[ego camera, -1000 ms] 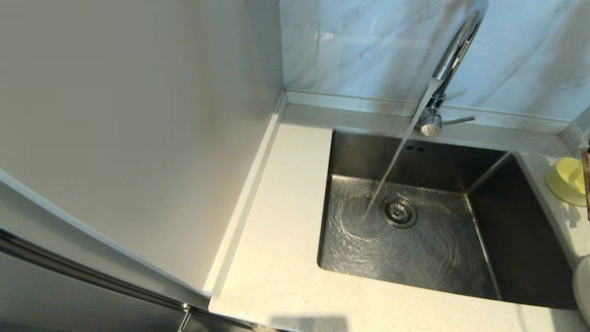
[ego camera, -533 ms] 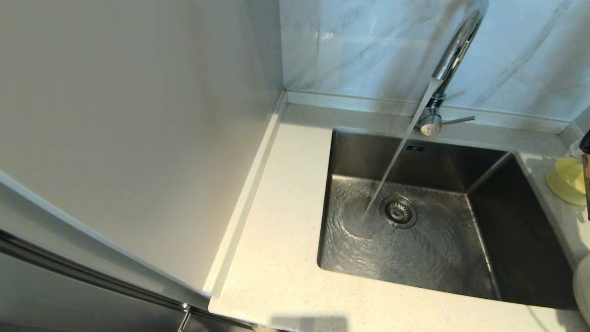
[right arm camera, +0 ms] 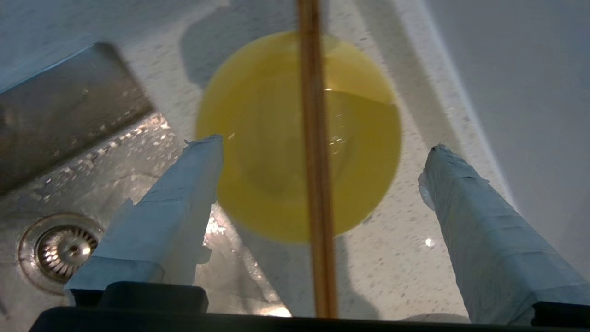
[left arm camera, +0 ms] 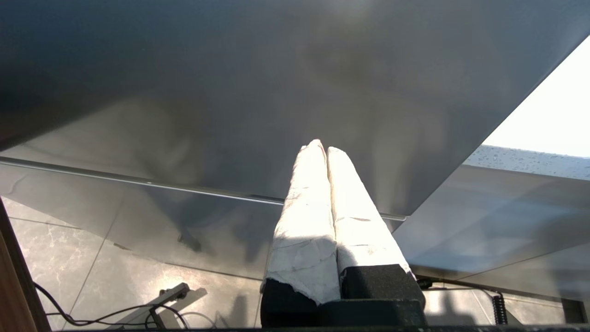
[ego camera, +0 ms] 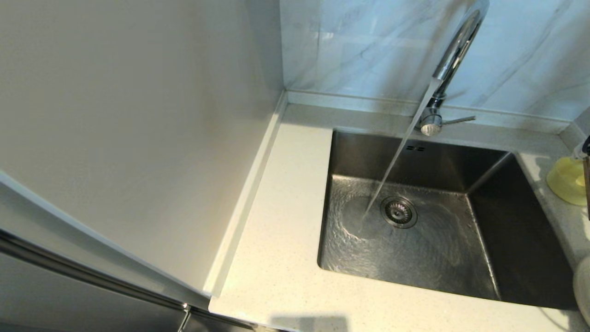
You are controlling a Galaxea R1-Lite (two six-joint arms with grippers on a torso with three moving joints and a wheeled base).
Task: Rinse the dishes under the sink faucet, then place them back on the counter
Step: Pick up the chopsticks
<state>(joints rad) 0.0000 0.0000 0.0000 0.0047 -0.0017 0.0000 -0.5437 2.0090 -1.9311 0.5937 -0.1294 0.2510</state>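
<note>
Water runs from the chrome faucet (ego camera: 454, 50) into the steel sink (ego camera: 507, 221), landing beside the drain strainer (ego camera: 398, 212). On the counter (ego camera: 286, 240) to the sink's right stands the pale-yellow bowl (ego camera: 567, 180), with the brown chopsticks (ego camera: 587, 184) lying across it. The cream plate (ego camera: 583, 286) shows only as a sliver at the right edge. My right gripper (right arm camera: 321, 145) hovers open above the bowl (right arm camera: 276, 152); the chopsticks (right arm camera: 313, 161) run midway between its fingers, untouched. My left gripper (left arm camera: 322, 146) is parked low, shut and empty.
The faucet's thin side lever (ego camera: 458, 121) points right. A tall pale panel (ego camera: 138, 115) walls off the counter's left side, and grey-veined tiles (ego camera: 368, 41) rise behind. In the right wrist view the sink (right arm camera: 69, 120) lies close beside the bowl.
A dark part of my right arm has come into the head view's right edge above the bowl. The bowl, chopsticks and plate have not moved, and the water keeps running.
</note>
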